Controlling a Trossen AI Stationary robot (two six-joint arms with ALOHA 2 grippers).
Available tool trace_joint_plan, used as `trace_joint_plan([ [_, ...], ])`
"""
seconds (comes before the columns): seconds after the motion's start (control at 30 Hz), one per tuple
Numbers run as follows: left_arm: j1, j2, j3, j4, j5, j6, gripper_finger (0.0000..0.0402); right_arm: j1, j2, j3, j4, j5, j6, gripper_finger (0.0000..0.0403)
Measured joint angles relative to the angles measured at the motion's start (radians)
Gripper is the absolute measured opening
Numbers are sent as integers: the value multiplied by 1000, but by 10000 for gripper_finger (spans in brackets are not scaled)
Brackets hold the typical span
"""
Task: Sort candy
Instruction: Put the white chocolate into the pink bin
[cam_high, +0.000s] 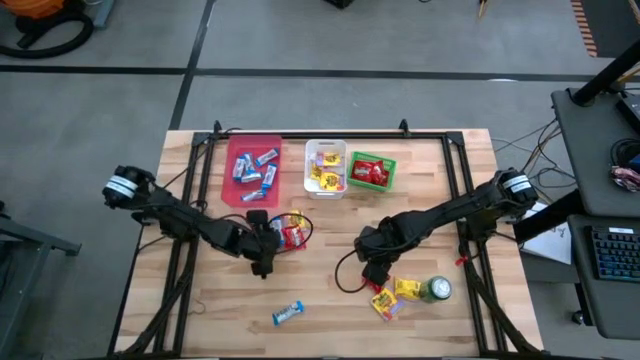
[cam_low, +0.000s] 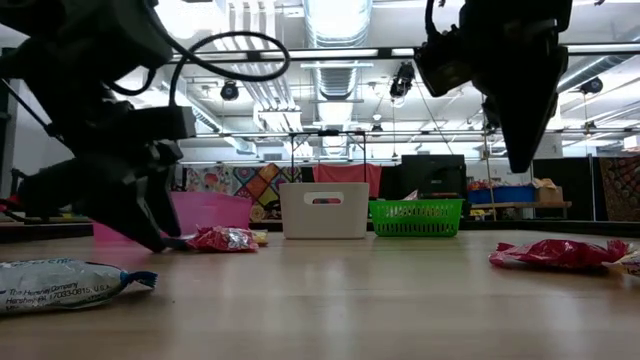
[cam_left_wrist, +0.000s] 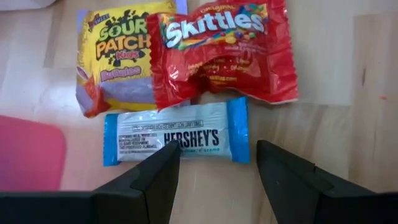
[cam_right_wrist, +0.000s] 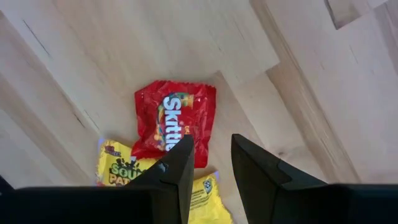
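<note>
Your left claw (cam_left_wrist: 217, 163) hangs open over the Hershey's bar (cam_left_wrist: 176, 138)
The bar lies flat on the desk (cam_high: 330, 290) just ahead, long axis crossing the gap; right claw (cam_right_wrist: 211, 163) half-open, empty, above a Skittles packet (cam_right_wrist: 173, 121).

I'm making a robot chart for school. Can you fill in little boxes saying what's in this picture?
left gripper: open, over the blue-and-silver Hershey's bar
beside that bar: red Skittles packet, yellow Sour Patch packet
right gripper: open, empty, above another red Skittles packet
pink tray: blue-and-silver bars
white bin: yellow packets
green basket: red packets
green can: beside loose yellow packets
</note>
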Motion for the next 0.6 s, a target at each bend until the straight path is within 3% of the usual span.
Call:
trace_joint_plan([
  [0.33,-2,50,3,42,-62,-9,176,0,0,0,6,6,-10,98],
  [0.6,-1,55,2,51,-71,-53,83,3,0,-2,33,168,-51,98],
])
